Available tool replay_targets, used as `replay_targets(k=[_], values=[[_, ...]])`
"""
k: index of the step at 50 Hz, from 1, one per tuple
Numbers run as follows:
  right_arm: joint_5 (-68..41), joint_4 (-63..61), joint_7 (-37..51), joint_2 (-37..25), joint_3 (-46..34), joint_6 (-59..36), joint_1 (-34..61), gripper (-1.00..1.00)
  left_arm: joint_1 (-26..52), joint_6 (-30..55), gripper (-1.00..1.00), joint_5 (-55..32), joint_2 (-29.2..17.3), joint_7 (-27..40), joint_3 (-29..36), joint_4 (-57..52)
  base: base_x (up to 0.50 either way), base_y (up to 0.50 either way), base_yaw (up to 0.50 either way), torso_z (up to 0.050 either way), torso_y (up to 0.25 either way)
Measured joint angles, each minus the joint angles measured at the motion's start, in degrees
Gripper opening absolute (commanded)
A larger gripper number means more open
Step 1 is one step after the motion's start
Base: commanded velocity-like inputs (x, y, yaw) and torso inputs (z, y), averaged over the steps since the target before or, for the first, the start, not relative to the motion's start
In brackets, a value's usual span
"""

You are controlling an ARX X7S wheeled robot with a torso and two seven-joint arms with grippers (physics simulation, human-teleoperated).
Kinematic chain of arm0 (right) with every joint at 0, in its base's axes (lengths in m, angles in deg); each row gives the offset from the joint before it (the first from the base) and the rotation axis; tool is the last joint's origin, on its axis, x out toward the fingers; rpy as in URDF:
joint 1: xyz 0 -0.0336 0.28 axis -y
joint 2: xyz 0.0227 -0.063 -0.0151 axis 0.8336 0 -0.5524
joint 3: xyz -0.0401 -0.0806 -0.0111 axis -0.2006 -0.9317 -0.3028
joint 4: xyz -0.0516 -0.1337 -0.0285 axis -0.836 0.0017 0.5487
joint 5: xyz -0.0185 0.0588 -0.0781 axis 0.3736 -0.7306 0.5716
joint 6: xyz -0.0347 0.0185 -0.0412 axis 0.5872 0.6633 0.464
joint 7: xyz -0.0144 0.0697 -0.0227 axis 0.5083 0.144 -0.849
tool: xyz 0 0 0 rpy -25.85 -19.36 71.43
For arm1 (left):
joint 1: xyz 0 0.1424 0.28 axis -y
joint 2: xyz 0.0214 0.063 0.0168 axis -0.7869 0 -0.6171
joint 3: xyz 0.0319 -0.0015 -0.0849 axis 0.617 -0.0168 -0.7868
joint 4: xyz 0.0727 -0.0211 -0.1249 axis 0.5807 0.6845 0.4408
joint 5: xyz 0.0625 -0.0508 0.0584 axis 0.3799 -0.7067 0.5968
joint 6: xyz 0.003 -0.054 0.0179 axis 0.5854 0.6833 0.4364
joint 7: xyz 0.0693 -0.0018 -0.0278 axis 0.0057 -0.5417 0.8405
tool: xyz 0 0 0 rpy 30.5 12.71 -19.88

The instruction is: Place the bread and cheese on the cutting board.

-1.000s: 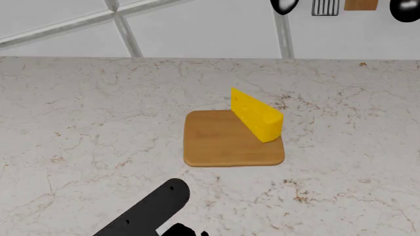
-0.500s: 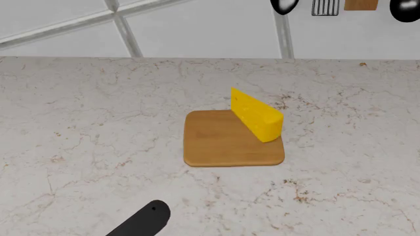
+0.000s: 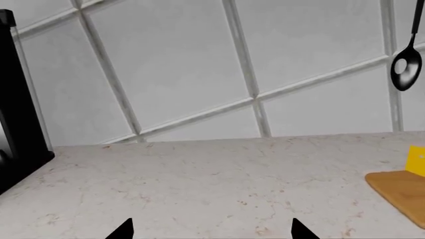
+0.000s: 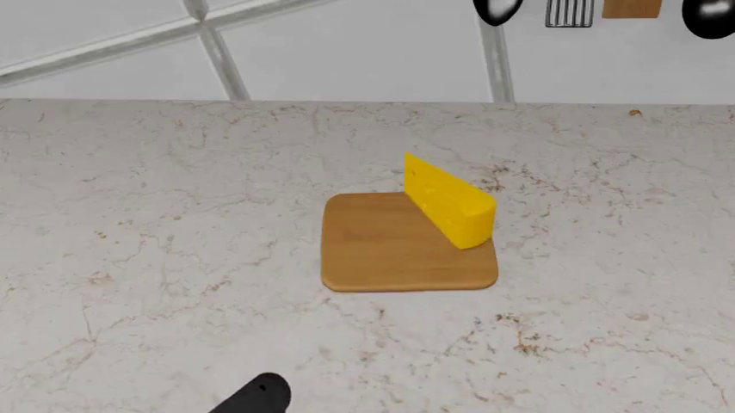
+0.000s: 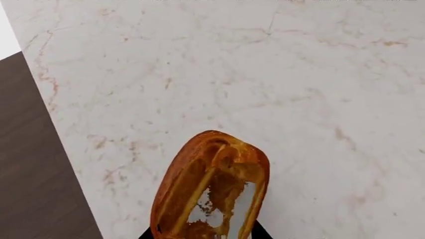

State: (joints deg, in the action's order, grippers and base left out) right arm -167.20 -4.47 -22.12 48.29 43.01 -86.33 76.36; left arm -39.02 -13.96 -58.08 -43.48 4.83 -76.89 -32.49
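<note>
Right wrist view closest, right gripper (image 5: 199, 234) pinching the bread (image 5: 211, 191) above the marble counter (image 5: 265, 74), left gripper (image 3: 209, 231) tips spread apart, farther off the cheese (image 4: 448, 200) upright on the cutting board's (image 4: 385, 249) far right edge.

Head view: high vantage, facing forward and down over the marble tabletop (image 4: 172, 215) toward the tiled wall (image 4: 344, 52). Cutting board (image 4: 397, 249) sits mid-frame, at moderate range, with the cheese (image 4: 450, 202) on its right edge.

Left wrist view: low, close above the tabletop, facing nearly level toward the wall; a hanging spoon (image 3: 405, 69) shows against the tiles. Shares with the head view one corner of the cutting board (image 3: 401, 191) and a sliver of the cheese (image 3: 417, 160) at the frame edge.

Right wrist view: looks steeply down at the tabletop edge, very near; the bread (image 5: 212, 191) fills the foreground. No overlap with the other views apart from the tabletop.
</note>
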Motion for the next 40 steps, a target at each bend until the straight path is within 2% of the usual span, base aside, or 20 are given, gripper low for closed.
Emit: replay_targets(k=[21,40], values=[[0.8,-1.4,2.4,-0.9,1.4,1.4,3.6,-1.00,0.2,-0.3,1.00,0.2,0.0,0.1,0.9,0.1,0.00,0.00,0.00,0.000,0.000],[12.1,13.9,-5.2,-1.5,6.6,8.1,11.1,-1.00,0.2,-0.5,1.00,0.2,-0.1,0.3,1.2,0.2,0.00,0.00,0.00,0.000,0.000]])
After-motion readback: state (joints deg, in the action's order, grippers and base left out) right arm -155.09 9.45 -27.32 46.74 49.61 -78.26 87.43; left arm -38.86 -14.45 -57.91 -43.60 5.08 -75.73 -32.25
